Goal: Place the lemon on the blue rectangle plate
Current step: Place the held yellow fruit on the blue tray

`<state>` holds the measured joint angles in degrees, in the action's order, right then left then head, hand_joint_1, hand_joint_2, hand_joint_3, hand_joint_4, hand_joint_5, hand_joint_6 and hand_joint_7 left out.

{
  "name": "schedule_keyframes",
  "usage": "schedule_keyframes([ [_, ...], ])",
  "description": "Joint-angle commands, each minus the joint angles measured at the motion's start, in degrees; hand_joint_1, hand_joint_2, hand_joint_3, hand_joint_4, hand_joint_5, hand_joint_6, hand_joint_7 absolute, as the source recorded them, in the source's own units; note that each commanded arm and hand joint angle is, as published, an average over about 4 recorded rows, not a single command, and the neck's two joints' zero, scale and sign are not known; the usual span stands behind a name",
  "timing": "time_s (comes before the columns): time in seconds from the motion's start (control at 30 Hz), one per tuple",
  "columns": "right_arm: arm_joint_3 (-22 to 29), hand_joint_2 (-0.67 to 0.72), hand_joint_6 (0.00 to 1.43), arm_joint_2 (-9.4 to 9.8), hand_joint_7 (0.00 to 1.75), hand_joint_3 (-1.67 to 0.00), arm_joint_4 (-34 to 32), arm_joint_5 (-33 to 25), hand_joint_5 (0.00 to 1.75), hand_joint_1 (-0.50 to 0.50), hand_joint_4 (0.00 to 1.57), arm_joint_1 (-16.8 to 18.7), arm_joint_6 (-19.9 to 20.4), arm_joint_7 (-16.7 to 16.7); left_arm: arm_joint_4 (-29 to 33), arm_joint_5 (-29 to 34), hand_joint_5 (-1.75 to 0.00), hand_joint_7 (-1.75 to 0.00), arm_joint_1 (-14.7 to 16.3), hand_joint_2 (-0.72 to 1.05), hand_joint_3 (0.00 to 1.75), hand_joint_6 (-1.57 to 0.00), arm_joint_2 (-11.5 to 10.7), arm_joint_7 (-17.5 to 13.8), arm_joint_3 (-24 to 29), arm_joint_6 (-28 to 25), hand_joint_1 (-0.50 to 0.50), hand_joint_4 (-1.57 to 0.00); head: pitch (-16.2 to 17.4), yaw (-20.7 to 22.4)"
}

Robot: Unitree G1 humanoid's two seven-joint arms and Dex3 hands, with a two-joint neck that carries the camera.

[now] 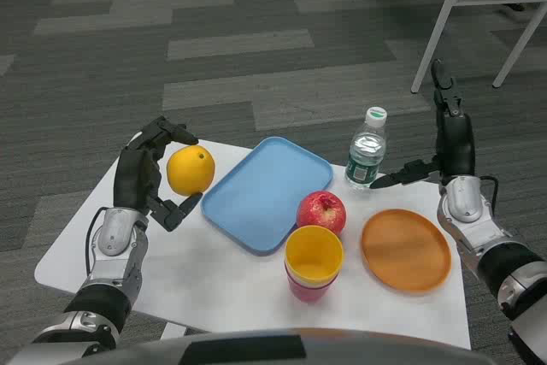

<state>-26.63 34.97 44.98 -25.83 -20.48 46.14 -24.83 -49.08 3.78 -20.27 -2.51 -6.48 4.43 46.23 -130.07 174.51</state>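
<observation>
The lemon [191, 170], round and yellow-orange, sits near the table's far left edge, just left of the blue rectangle plate [265, 194]. My left hand [149, 173] is cupped beside it on the left. Its fingers [173, 133] arch over the lemon's top and the thumb [179, 209] reaches under the lemon's near side, with small gaps showing, so the hand grips nothing. The plate lies bare on the table. My right hand [449, 147] is raised at the right edge, open, with one finger pointing up and the thumb toward the bottle.
A red apple [321, 211] touches the blue plate's near right edge. Stacked yellow and red cups [314, 258] stand in front of it. A round orange plate [406, 250] lies at the right, a water bottle [367, 150] behind it. White table legs [444, 23] stand on the floor beyond.
</observation>
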Motion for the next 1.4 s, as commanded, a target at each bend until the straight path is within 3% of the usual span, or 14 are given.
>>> schedule_keyframes([
  [0.03,0.1,0.15,0.00,-0.69,0.00,-0.08,-1.0,-0.3,0.00,-0.31,0.00,-0.7,-0.2,-0.1,1.1,1.8,-1.13,-1.33,0.6,1.05,1.75,-1.28,-0.2,0.9,-3.7,0.8,-0.50,0.00,-1.5,1.1],
  [0.57,0.3,0.15,0.00,-0.69,0.00,-0.08,-2.0,-0.3,0.00,-0.33,0.00,-0.1,-0.2,-0.1,2.3,1.9,-1.13,-1.33,1.4,1.05,1.75,-1.28,-0.2,0.9,-4.2,0.8,-0.50,0.00,-0.6,1.0],
  [0.73,0.3,0.15,0.00,-0.69,0.00,-0.08,-2.1,-0.3,0.00,-0.32,0.00,0.1,-0.2,-0.1,2.1,-1.0,-1.13,-1.33,0.8,1.05,1.75,-1.28,0.4,3.4,-5.1,1.9,-0.50,0.00,-0.2,1.1],
  [0.93,0.2,0.15,0.00,-0.78,0.00,-0.08,-2.5,-0.3,0.00,-0.30,0.00,0.6,-0.2,-0.1,-1.2,-7.1,-1.13,-1.33,-3.0,1.05,1.75,-1.28,3.2,8.5,-4.6,2.2,-0.50,0.00,0.5,1.8],
  [1.07,0.1,0.15,0.00,-0.73,0.00,-0.08,-2.8,-0.3,0.00,-0.33,0.00,1.0,-0.2,-0.1,-4.2,-9.0,-1.13,-1.33,-5.8,1.05,1.75,-1.18,3.9,10.9,-5.7,0.7,-0.50,0.00,0.4,1.9],
  [1.23,0.1,0.15,0.00,-0.69,0.00,-0.04,-3.1,-0.3,0.00,-0.32,0.00,1.2,-0.2,-0.1,-7.5,-9.5,-1.13,-1.33,-10.1,1.05,1.75,-1.05,4.1,12.6,-10.5,-8.2,-0.50,0.00,0.4,2.4],
  [1.4,-0.2,0.15,0.00,-0.80,0.00,-0.02,-2.9,-0.3,0.00,-0.33,0.00,1.2,-0.2,-0.1,-12.7,-9.5,-1.13,-1.33,-14.5,1.05,1.75,-0.88,4.7,12.8,-13.2,-12.8,-0.50,0.00,0.5,2.5],
])
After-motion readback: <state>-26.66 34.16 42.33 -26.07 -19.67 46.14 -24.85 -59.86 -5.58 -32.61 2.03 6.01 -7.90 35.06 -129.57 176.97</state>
